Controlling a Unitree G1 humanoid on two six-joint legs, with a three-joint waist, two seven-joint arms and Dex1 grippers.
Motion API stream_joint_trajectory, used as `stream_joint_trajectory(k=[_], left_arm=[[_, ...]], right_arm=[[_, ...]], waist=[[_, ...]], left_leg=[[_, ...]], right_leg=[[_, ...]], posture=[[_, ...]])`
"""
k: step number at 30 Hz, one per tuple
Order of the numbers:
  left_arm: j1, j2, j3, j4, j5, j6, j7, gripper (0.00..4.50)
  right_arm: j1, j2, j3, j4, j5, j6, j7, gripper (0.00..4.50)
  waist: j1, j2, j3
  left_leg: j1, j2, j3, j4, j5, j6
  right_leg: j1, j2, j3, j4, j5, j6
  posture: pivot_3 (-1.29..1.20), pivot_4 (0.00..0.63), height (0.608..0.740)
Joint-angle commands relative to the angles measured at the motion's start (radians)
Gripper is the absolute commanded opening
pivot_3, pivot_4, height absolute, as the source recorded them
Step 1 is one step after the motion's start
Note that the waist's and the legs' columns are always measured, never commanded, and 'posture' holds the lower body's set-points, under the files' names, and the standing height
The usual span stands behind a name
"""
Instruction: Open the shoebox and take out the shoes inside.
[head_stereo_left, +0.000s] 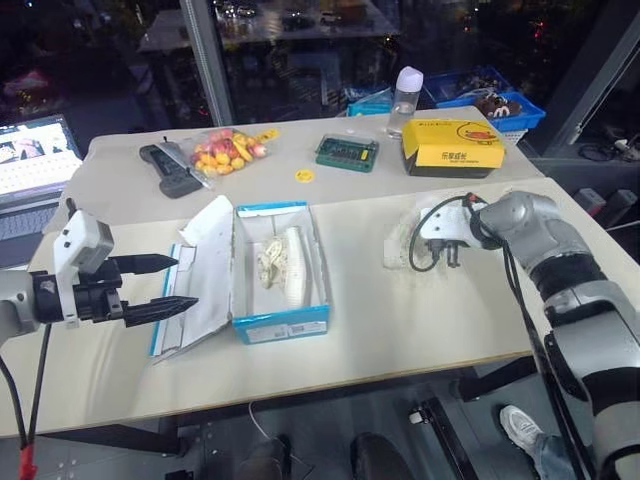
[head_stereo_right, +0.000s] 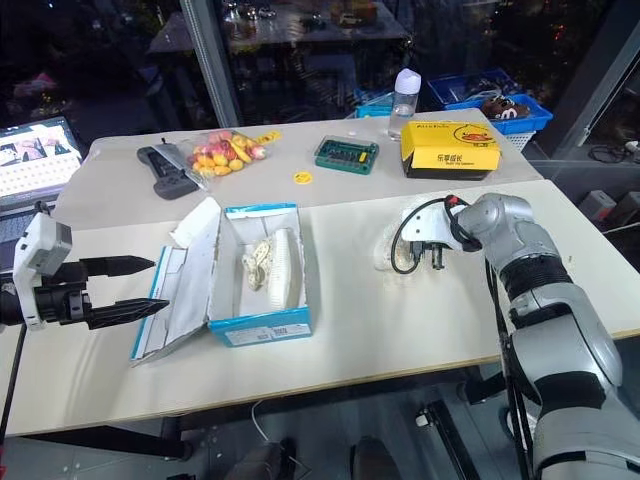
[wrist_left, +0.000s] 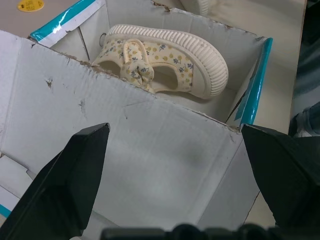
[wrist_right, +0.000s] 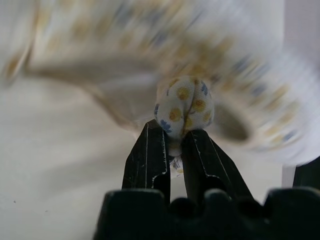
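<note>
Shoebox (head_stereo_left: 281, 322) is sitting open at the table's (head_stereo_left: 420, 320) near-left middle, its lid (head_stereo_left: 200, 275) lying back leftward, one cream shoe (head_stereo_left: 283, 262) still lying inside. Right of it, the right gripper (wrist_right: 172, 145) is pinching the other shoe's (wrist_right: 185, 107) bow. Left of the lid, the left gripper (head_stereo_left: 165, 283) is hovering, fingers spread wide.

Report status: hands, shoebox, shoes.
Left hand open beside shoebox. Right hand pinching one shoe's bow, out on table. Other shoe in box. Nothing blocking.
</note>
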Motion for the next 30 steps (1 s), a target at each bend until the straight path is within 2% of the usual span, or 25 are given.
stream_joint_trajectory(k=[1,7,11,15,18,22,25,30], left_arm=[[-0.018,0.009,0.012,-0.023,-0.007,0.008,0.002,4.50],[-0.020,0.004,0.002,-0.028,-0.009,0.011,0.006,4.50],[-0.028,0.003,-0.003,-0.022,-0.005,0.010,0.004,4.50],[-0.033,0.006,-0.001,-0.016,-0.004,0.011,0.002,4.50],[-0.032,0.007,0.001,-0.014,-0.002,0.011,0.001,4.50],[-0.037,0.004,-0.005,-0.012,-0.002,0.013,0.005,4.50],[-0.042,-0.002,-0.008,-0.012,-0.002,0.015,0.014,4.50],[-0.043,-0.007,-0.005,-0.015,-0.004,0.022,0.024,4.50]], right_arm=[[-0.052,0.009,-0.049,-0.009,0.022,-0.007,-0.014,1.61],[-0.113,-0.012,-0.079,-0.028,0.026,-0.001,0.003,3.74],[-0.158,-0.043,-0.131,-0.115,0.098,0.042,0.148,3.74],[-0.163,-0.046,-0.212,-0.332,0.263,0.182,0.341,3.74],[-0.154,0.044,-0.251,-0.498,0.385,0.317,0.376,3.74],[-0.107,0.175,-0.191,-0.642,0.412,0.416,0.372,3.74],[-0.133,0.348,-0.106,-0.606,0.393,0.454,0.325,3.74],[-0.209,0.494,0.006,-0.347,0.272,0.357,0.226,3.74]], waist=[[0.000,0.000,0.000],[0.005,0.000,0.000],[0.011,0.000,0.000],[0.013,0.000,0.001],[0.004,0.000,0.001],[0.006,0.000,0.001],[0.009,0.000,0.001],[0.022,0.000,0.000]], left_leg=[[0.000,0.000,0.000,0.000,0.000,0.000],[0.000,0.000,0.000,0.000,0.000,0.000],[0.000,0.000,0.000,0.000,0.000,0.000],[-0.001,0.000,0.000,0.000,0.000,0.000],[-0.001,0.001,0.000,0.000,0.000,0.001],[0.001,0.006,0.000,0.000,-0.001,0.001],[0.001,0.007,0.000,0.001,-0.001,0.001],[0.000,0.005,0.000,0.002,-0.001,0.000]], right_leg=[[0.000,0.000,0.000,0.000,0.000,0.000],[0.000,0.000,0.000,0.000,0.000,0.000],[0.000,0.000,0.000,0.000,0.000,0.000],[0.000,-0.001,-0.001,-0.001,0.000,0.000],[0.000,0.000,0.000,0.000,0.000,0.000],[0.000,0.004,0.000,0.001,0.000,-0.001],[0.000,0.005,-0.001,0.001,0.001,-0.001],[-0.002,0.004,-0.002,0.002,0.002,-0.003]], posture=[[0.00,0.150,0.740],[0.00,0.150,0.740],[0.00,0.150,0.740],[0.00,0.150,0.740],[0.00,0.150,0.740],[0.00,0.150,0.740],[0.00,0.150,0.740],[0.00,0.150,0.740]])
